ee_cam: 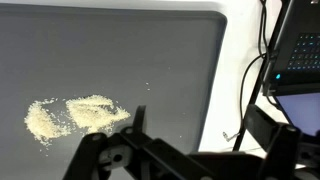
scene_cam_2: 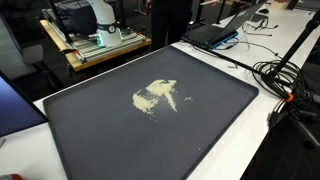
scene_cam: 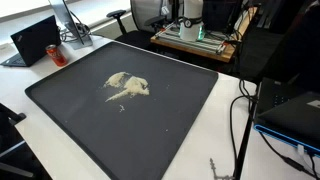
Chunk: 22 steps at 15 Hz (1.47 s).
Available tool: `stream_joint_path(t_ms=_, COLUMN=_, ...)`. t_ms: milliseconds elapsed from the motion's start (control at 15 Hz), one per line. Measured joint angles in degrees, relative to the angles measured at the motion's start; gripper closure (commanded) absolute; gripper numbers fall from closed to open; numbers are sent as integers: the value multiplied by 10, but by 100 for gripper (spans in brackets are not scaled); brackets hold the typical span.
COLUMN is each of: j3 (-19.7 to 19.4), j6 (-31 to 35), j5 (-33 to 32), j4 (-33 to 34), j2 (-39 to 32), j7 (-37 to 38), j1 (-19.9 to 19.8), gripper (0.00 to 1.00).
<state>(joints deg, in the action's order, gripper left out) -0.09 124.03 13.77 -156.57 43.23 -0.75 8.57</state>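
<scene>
Currently the end effector (ee_cam: 200,135) hangs above the dark mat (ee_cam: 150,50) w/ its jaws spread wide and nothing between them. It shows only in the wrist view, at the bottom edge. The nearest thing is the crumb pile (ee_cam: 75,115), a pale, loose scatter on the mat, ahead of the end effector and off to the left of that view. In both exterior views the pile (scene_cam: 128,86) (scene_cam_2: 157,97) sits approx. mid-mat, well apart from every rim.

Judging from this, the step in hand is waiting, still and open, to be handed a tool, and using it well on the pile prob. means:

- Centre first. The pile is off-axis in the wrist view, so shift sideways until it sits under the tool before coming down.
- Come down slow and straight. The stuff is loose and thin, w/ stray specks around it, and a fast or slanted touch would likely spread it further.
- Treat the mat as the stop. The tool should meet it lightly, not dig in, since the mat may drag or buckle.
- Keep the motion inside the mat. The white table (scene_cam: 225,110) beside it carries cables (scene_cam: 240,120) and a laptop (ee_cam: 300,50) close to the rim, so a wide swing that way risks a snag.
</scene>
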Motion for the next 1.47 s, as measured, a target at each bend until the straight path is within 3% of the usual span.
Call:
stream_joint_path(t_ms=933, j3=1, j6=0, j5=0, j4=0, j2=0, j7=-4, j1=2, gripper=0)
stream_joint_path(t_ms=1133, j3=7, j6=-1, j5=11, j4=1, j2=1, j7=-17, j1=27, gripper=0)
stream_joint_path(t_ms=1467, j3=9, j6=-6, j5=79, j4=10, j2=6, j7=-54, j1=102, gripper=0)
